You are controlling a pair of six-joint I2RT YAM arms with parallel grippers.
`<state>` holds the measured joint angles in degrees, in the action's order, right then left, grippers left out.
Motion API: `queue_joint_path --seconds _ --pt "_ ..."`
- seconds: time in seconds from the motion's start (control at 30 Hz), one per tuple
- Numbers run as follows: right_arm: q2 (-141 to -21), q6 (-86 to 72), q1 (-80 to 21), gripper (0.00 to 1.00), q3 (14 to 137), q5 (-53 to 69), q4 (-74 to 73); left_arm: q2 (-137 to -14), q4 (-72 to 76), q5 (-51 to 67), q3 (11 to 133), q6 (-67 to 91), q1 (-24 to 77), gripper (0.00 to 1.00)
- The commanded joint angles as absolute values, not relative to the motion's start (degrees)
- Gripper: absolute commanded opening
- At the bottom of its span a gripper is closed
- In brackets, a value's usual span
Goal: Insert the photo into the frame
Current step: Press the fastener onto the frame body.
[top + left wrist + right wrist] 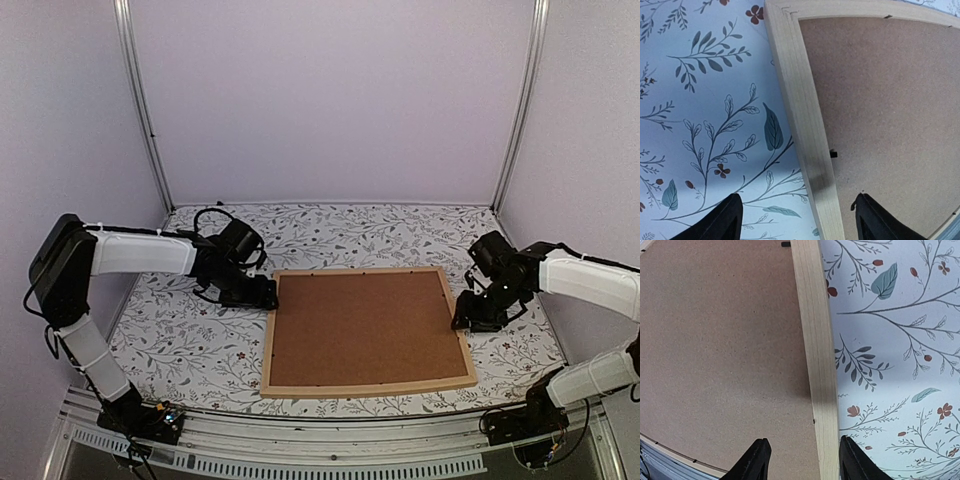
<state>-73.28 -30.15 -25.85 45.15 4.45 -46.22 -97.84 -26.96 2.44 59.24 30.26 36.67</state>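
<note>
Straddling the frame edges, my left end effector released, my right end effector released too.

A lab test booth: plain lilac walls, aluminium posts, floral-clothed table.

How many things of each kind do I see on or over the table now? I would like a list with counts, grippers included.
Wooden frame: 1
Brown backing board: 1
Grippers: 2 (left gripper, right gripper)
Total: 4
</note>
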Motion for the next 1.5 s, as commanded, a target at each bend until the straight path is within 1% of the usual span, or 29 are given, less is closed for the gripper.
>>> queue_joint_path --seconds 0.0,0.23,0.5,0.77,1.07,1.17,1.37,1.47 --pt "-72.1 -33.6 -26.4 0.5 43.6 0.5 -48.9 -95.5 -24.4 4.6 58.9 30.8 36.5 0.8" --pt "-76.1 -35.0 -26.1 0.5 44.7 -5.0 -49.3 -94.2 -24.8 4.6 57.8 31.5 37.3 0.8" --pt "-77.8 -35.1 -25.7 0.49 44.9 -5.8 -49.4 -94.3 -24.5 4.6 55.5 31.3 37.5 0.79" --pt "-79.7 -34.6 -25.7 0.49 45.4 -5.8 -48.3 -95.9 -21.7 7.3 53.9 32.5 37.8 0.66" --pt "-79.9 -34.4 -25.6 0.49 45.7 -6.5 -48.5 -98.7 -19.8 9.1 54.0 33.6 38.9 0.56" --pt "-80.1 -34.3 -25.6 0.49 46.0 -6.6 -48.6 -99.7 -19.3 8.9 53.7 34.0 38.9 0.49" --pt "-80.4 -33.7 -25.6 0.49 46.9 -7.5 -49.1 -100.6 -18.0 9.6 53.3 34.4 38.9 0.38" --pt "-80.8 -33.4 -25.6 0.49 47.0 -7.6 -49.0 -100.6 -17.8 9.6 52.8 34.8 39.0 0.35"
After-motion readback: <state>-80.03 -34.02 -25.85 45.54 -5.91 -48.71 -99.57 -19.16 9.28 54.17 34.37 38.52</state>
